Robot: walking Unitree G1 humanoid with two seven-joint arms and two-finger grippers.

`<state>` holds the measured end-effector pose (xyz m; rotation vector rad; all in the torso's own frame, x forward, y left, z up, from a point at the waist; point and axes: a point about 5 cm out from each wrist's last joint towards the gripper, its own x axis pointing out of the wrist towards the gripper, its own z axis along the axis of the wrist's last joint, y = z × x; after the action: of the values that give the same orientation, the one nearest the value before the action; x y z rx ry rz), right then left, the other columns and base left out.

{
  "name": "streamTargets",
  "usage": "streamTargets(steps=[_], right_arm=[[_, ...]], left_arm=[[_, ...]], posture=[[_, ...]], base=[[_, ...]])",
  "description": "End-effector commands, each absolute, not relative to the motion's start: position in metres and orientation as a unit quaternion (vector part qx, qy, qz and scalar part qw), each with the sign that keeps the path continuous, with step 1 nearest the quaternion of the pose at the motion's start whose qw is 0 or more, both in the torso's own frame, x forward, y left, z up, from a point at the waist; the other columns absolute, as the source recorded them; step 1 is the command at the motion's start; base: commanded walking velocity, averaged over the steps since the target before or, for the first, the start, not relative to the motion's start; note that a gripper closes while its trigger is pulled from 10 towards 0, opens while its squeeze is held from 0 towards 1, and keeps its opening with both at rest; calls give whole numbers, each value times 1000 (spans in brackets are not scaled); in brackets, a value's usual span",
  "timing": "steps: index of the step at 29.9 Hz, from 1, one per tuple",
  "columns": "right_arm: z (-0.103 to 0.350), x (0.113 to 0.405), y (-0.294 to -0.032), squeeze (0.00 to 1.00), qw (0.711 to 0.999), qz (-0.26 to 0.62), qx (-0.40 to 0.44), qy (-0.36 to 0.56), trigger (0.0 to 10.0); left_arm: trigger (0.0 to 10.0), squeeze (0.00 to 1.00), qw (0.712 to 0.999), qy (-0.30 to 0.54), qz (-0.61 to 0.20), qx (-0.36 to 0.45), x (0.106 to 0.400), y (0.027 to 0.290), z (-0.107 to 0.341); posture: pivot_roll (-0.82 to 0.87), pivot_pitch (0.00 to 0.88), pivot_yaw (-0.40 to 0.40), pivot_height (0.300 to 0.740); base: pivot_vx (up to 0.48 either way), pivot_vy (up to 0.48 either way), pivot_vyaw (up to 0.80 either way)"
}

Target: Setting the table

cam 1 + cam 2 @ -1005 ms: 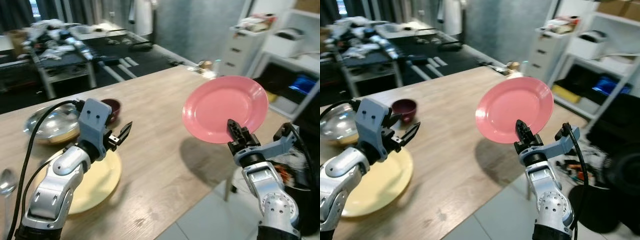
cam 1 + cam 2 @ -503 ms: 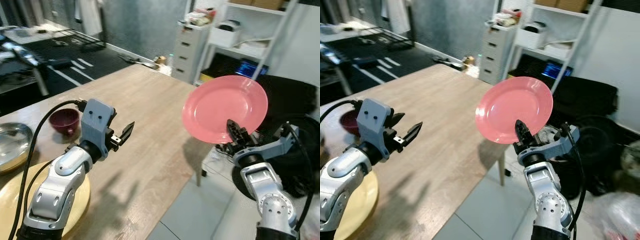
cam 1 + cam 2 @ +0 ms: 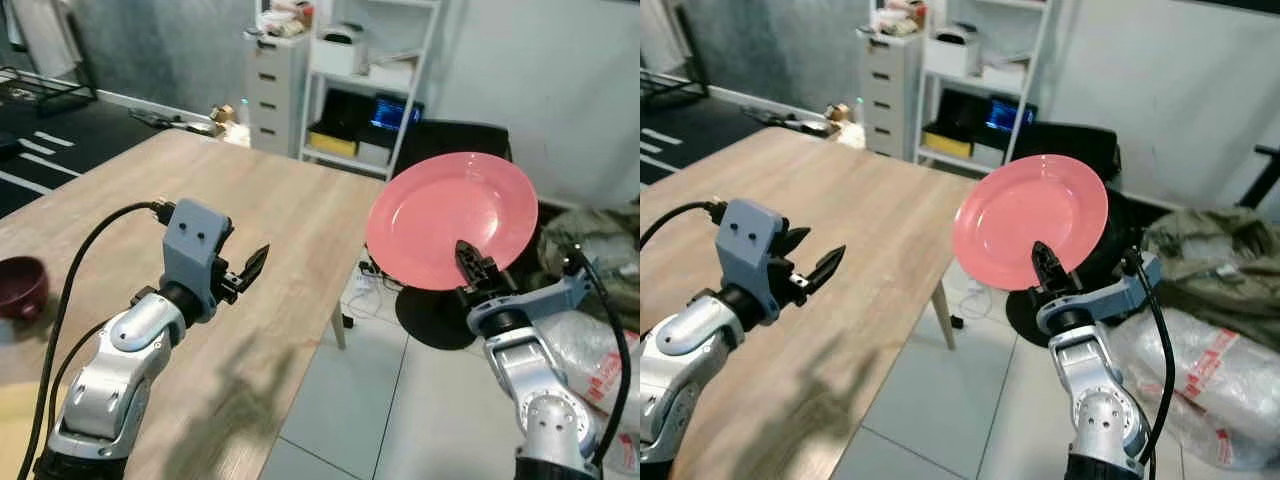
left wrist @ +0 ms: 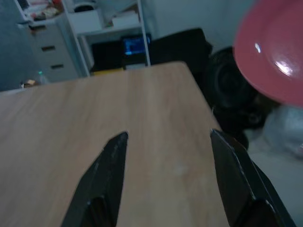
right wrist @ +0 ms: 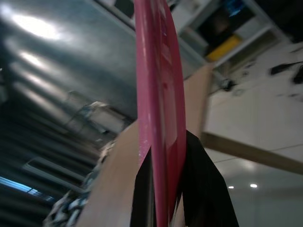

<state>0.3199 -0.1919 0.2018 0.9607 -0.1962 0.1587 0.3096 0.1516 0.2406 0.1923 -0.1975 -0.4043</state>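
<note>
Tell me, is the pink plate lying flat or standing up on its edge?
Standing up on its edge. The right gripper pinches the pink plate at its lower rim, its face turned toward the camera, in the air beyond the wooden table.

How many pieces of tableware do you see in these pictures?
3. A pink plate held upright in the right hand, off the table's end; a dark red bowl on the table at far left; a yellow plate's edge near the bottom left corner. Others may lie outside the frame.

head stereo down, wrists along fingers
</note>
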Motion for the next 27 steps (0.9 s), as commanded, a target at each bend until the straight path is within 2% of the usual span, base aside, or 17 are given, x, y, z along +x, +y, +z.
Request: streamTargets(steps=[1, 27], right_arm=[[205, 318, -196, 0, 879, 69, 459, -106, 10000], [205, 316, -194, 0, 878, 66, 462, -108, 10000]], left_arm=[[10000, 0, 969, -100, -203, 98, 308, 152, 241], [10000, 0, 969, -98, -207, 87, 313, 151, 243]], posture=[[120, 76, 31, 740], [126, 86, 44, 740]], base=[[0, 0, -781], [0, 0, -781]])
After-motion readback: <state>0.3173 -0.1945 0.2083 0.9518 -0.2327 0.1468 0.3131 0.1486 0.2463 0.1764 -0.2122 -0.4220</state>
